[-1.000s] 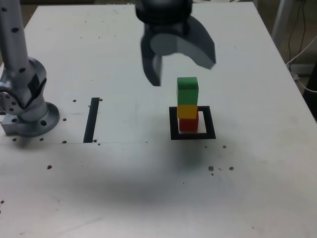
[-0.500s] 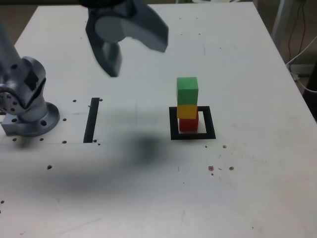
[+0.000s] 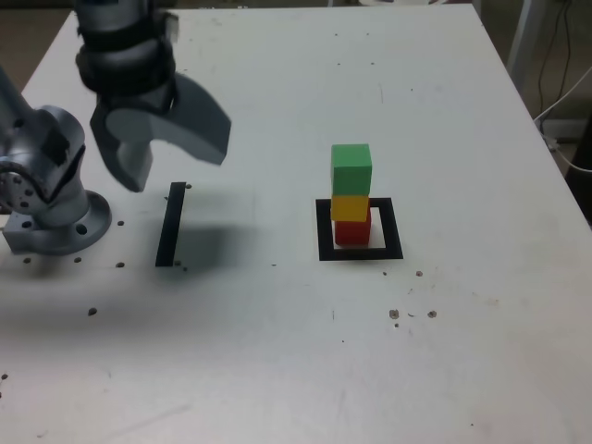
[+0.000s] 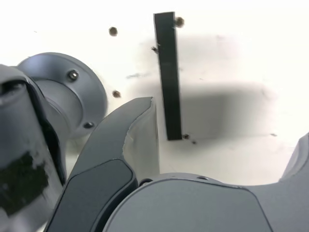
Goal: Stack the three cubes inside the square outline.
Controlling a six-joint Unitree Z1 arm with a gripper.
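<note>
Landmark: the thick black square outline (image 3: 360,229) with a white centre, taped flat on the white tabletop (image 3: 444,111).

Inside that outline stands a tower of three small solid-coloured blocks. The red cube (image 3: 351,231) sits at the bottom, on the white centre. The yellow cube (image 3: 350,207) rests directly on it. The green cube (image 3: 351,167) tops the pile, touching the yellow one. The tower looks upright, edges roughly in line, leaning slightly toward the outline's side on the exterior view's left. Nothing else touches it.

The grey two-fingered gripper (image 3: 173,154) hangs in the air well apart from the outline, toward the exterior view's left. Its jaws are spread wide and hold nothing. Its shadow falls on the tabletop beneath.

A straight black tape strip (image 3: 171,224) lies flat between the outline and the arm's round grey metal base (image 3: 55,217), closer to the base. In the wrist view the same strip (image 4: 168,72) shows between the parted fingers (image 4: 128,140), with the base (image 4: 67,92) just beside it.

Small dark screw holes (image 3: 411,314) dot the tabletop near the outline.
</note>
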